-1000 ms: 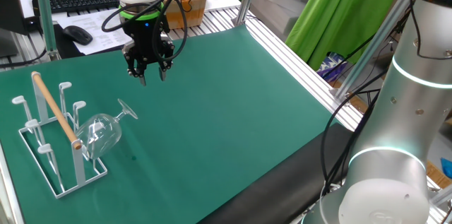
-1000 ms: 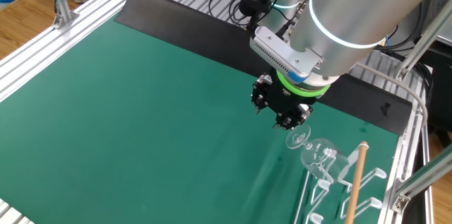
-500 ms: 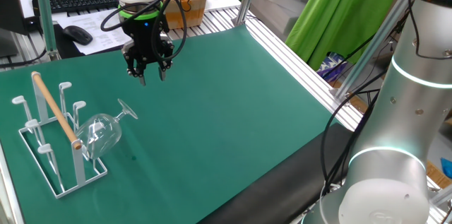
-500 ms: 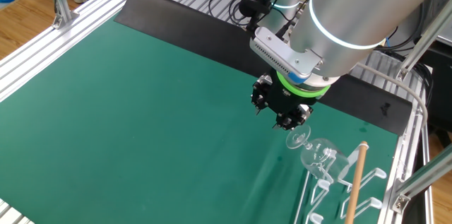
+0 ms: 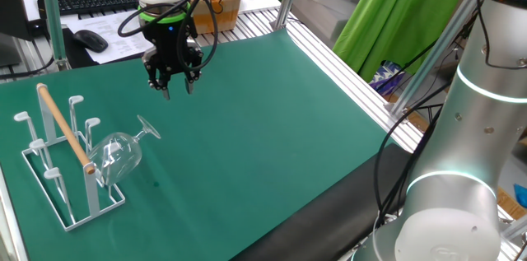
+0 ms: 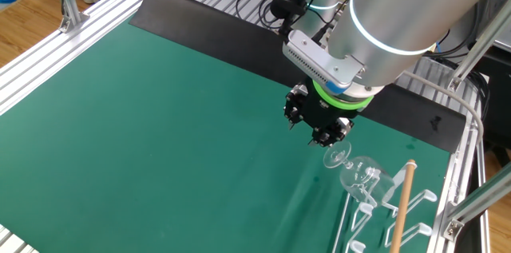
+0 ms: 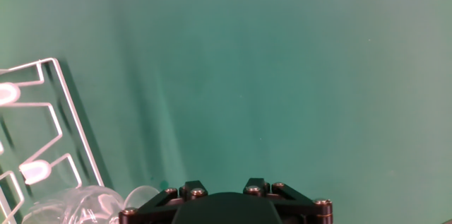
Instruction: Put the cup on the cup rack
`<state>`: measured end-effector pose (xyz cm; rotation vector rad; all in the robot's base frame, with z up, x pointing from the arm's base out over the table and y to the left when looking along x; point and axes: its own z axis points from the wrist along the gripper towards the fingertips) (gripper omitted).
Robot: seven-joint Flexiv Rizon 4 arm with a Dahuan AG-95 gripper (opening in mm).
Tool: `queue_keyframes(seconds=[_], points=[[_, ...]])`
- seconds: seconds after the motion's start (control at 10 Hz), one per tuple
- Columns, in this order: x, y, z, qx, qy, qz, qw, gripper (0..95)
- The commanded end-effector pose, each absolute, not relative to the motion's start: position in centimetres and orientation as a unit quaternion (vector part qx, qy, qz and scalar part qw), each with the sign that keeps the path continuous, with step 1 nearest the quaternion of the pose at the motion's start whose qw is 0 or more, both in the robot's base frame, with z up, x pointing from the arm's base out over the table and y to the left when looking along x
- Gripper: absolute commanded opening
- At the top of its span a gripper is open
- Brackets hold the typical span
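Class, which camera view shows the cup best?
One fixed view: the whole cup shows, tilted on the cup rack, foot outward. The other fixed view shows it smaller beside the arm. The hand view catches only a blurred part at its bottom edge.

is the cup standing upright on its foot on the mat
No, the cup hangs tilted on a peg of the cup rack, its foot pointing up and outward.
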<state>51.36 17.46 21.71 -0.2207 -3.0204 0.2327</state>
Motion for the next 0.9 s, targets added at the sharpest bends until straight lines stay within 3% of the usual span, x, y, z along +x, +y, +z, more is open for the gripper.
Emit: queue_keyframes(seconds=[0.1, 0.9], points=[[51.38, 17.37, 21.78, -0.054, -0.996, 0.061, 0.039, 38.0], [51.69, 16.90, 21.04, -0.043, -0.996, 0.061, 0.039, 38.0]])
